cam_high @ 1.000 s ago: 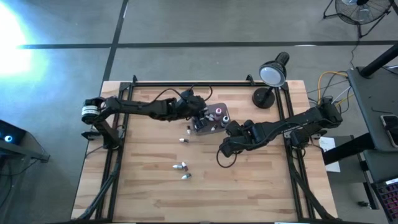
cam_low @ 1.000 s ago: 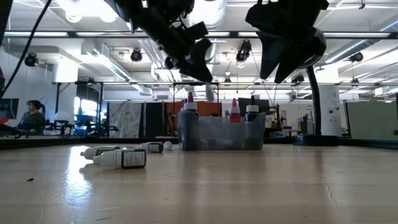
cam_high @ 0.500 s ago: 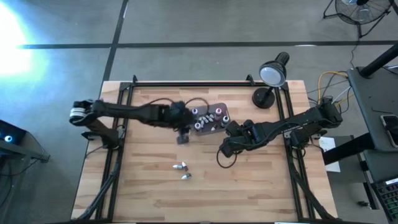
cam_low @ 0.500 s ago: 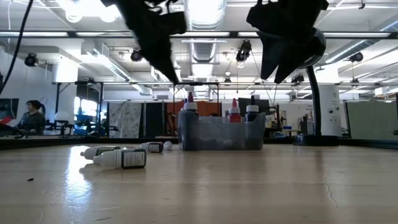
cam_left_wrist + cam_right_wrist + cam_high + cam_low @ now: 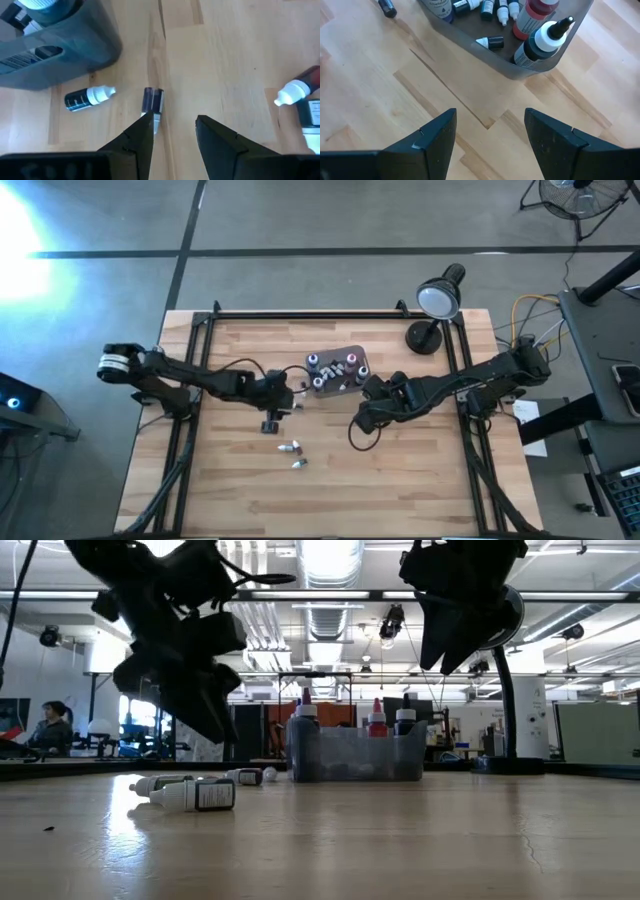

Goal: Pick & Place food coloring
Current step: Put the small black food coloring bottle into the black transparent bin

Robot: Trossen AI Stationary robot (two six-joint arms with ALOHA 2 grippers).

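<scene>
— Grippers?
— Left gripper (image 5: 172, 131) fingers apart, empty, over two loose food coloring bottles (image 5: 90, 97); right gripper (image 5: 490, 132) apart beside the tub (image 5: 520, 70).
— Count?
— Three more bottles (image 5: 291, 448) lie nearer the front; tub's contents partly hidden

The left end effector (image 5: 271, 423) has pulled away from the grey tub (image 5: 336, 372): a second ago it hung at the tub's left edge in the upper middle of the high view; now it sits lower and further left, over bare counter (image 5: 400, 480), with the whole left arm swung toward the frame's left side. Its fingers (image 5: 142, 137) stand wider apart than a second ago, nothing between them. In the low view it has shifted from upper centre to the left of the frame and hangs lower, above the lying bottles (image 5: 190, 794).
</scene>
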